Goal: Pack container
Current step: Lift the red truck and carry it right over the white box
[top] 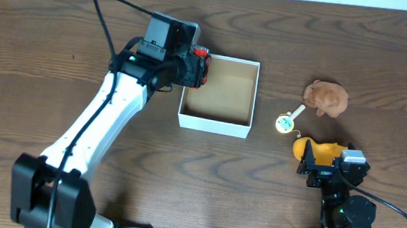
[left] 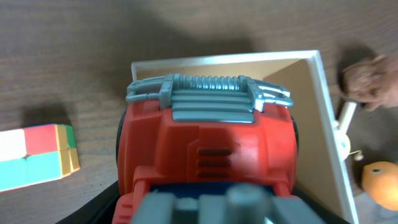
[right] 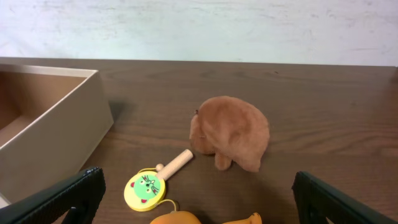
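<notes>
Left gripper (top: 196, 66) clamps a red toy truck (left: 208, 149) at the container's (top: 214, 124) left wall; I judge the box floor lies just rightward. Right gripper (right: 202, 202) gapes wide, farther off.

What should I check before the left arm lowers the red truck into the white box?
1. The red truck is gripped by the left claw: ok.
2. The container floor is free: ok, nothing lies inside.
3. The truck is fully over the opening: not ok, it hangs above one side wall.
4. The right claw is away from the container: ok, open beside the orange toy.
5. The truck's height above the wall: cannot tell.
</notes>
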Robot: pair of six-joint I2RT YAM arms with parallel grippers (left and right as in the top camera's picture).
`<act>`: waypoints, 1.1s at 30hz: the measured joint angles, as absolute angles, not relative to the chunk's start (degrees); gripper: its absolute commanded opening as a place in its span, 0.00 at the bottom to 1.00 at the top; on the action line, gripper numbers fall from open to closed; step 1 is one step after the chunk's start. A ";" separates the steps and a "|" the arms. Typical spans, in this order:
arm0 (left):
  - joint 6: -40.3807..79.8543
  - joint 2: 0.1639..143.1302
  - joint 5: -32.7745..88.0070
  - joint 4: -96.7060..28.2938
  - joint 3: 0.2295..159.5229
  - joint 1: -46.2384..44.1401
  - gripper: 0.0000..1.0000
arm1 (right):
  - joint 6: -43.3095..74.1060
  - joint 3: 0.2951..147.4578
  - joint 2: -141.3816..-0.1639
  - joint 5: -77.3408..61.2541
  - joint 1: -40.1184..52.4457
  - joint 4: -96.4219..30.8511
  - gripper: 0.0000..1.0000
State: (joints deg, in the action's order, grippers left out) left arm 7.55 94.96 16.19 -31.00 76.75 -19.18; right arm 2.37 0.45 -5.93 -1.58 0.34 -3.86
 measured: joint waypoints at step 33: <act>7.49 99.70 10.41 -36.51 76.77 -24.60 0.13 | 2.37 0.45 -5.93 -1.58 0.34 -3.86 0.99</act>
State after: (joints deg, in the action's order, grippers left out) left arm 7.49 99.70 10.41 -36.51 76.77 -24.60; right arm 2.37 0.45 -5.93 -1.58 0.34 -3.86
